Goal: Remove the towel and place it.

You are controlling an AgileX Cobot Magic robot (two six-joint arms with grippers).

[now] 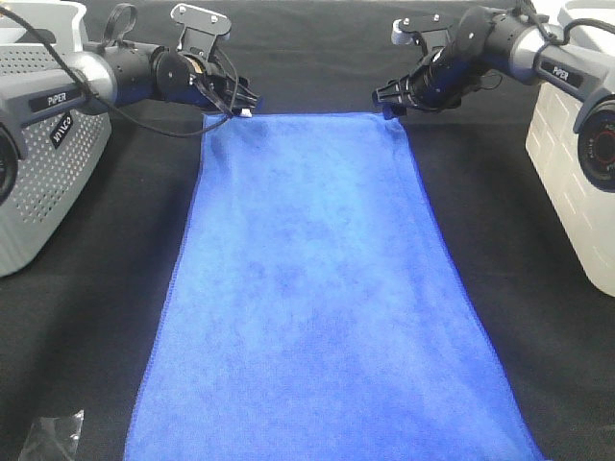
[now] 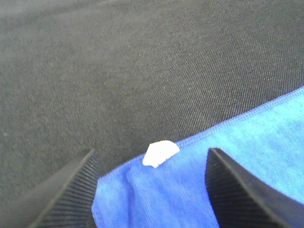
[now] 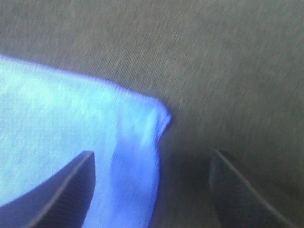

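The royal-blue towel (image 1: 317, 288) lies flat and lengthwise on the black cloth-covered table, running from the far middle to the front edge. Its small white tag (image 2: 160, 153) sits at the far left corner. My left gripper (image 1: 240, 104) is open at that far left corner, its fingers either side of the tag in the left wrist view (image 2: 151, 190). My right gripper (image 1: 389, 101) is open at the far right corner (image 3: 159, 116), with the towel's edge between its fingers (image 3: 152, 190). Neither gripper holds the towel.
The black table cloth (image 1: 86, 327) lies on both sides of the towel. The arms reach in from the left (image 1: 38, 163) and right (image 1: 577, 182). A small crumpled clear plastic piece (image 1: 53, 437) lies at the front left.
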